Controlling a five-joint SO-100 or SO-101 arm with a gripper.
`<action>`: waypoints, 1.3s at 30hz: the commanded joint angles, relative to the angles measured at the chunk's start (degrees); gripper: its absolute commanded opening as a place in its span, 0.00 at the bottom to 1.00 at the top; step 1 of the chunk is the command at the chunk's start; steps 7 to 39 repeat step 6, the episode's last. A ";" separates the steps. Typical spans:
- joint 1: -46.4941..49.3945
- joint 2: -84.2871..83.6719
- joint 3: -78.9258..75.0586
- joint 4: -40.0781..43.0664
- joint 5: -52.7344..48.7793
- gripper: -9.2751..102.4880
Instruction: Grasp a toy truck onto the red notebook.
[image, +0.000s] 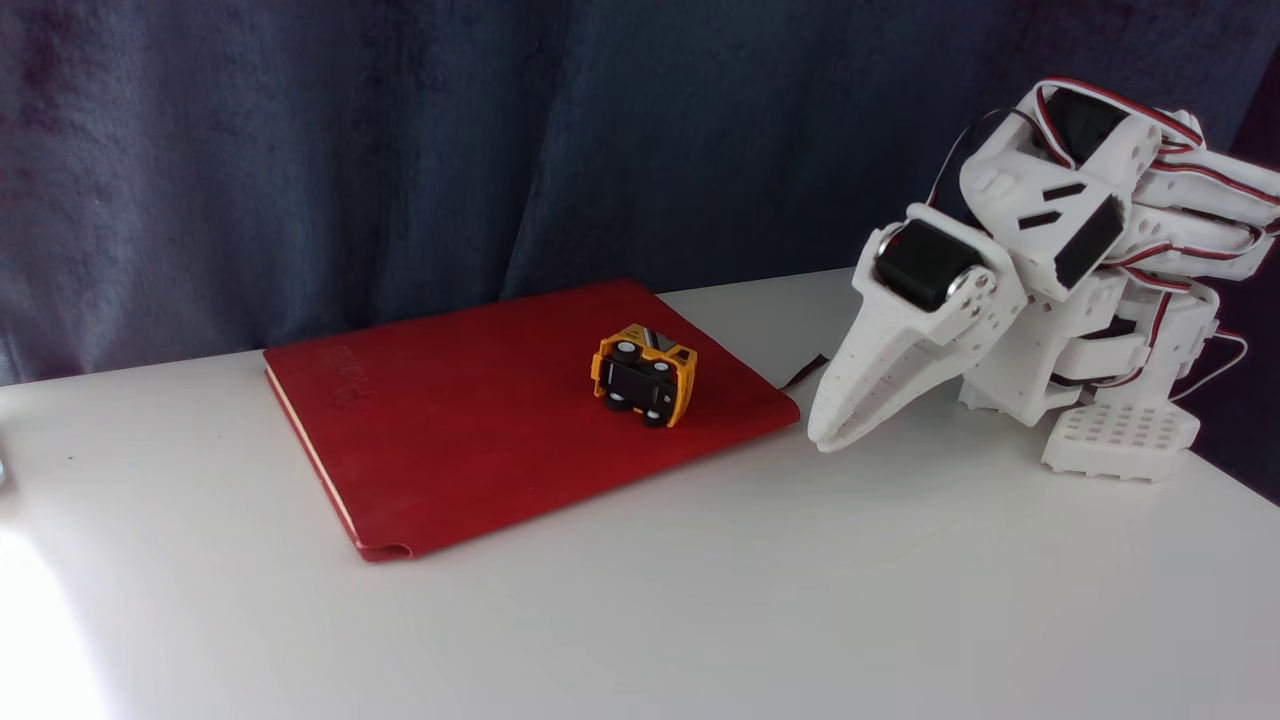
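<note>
The red notebook (480, 410) lies flat on the white table. On its right part rests the toy truck (644, 376), orange-yellow, tipped on its side with the black underside and wheels facing the camera. My white gripper (828, 432) is to the right of the notebook, folded low with its tips down at the table surface. Its fingers are together with nothing between them. It is apart from the truck.
The arm's white base (1120, 435) stands at the table's right edge. A dark blue curtain (400, 150) hangs behind the table. A thin dark ribbon (805, 371) pokes out at the notebook's right corner. White table (700, 600) surface stretches in front.
</note>
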 joint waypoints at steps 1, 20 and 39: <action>-0.18 1.05 -0.18 -0.62 -0.18 0.08; -0.18 1.05 -0.18 -0.62 -0.18 0.08; -0.18 1.05 -0.18 -0.62 -0.18 0.08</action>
